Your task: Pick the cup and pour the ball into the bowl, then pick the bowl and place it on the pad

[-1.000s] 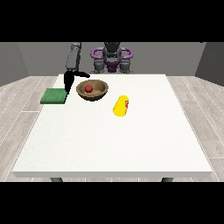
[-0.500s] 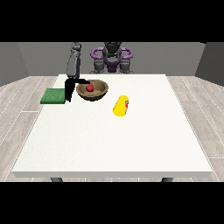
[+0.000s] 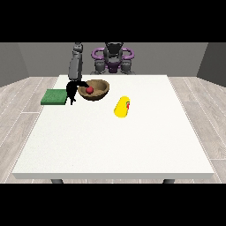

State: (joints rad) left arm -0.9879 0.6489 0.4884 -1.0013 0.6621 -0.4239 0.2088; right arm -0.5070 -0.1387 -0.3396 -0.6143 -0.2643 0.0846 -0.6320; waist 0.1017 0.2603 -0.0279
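Bowl [image 3: 94, 90] rim between thumb and fingers [image 3: 71, 98] of hand [image 3: 72, 89] at view's left

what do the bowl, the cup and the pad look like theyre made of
The bowl looks like wood: brown with a darker inside and a dull finish. The cup, lying on its side, looks like plastic: even bright yellow, smooth, with a slight sheen. The pad is flat, matte green, perhaps foam or rubber; its look leaves that open.
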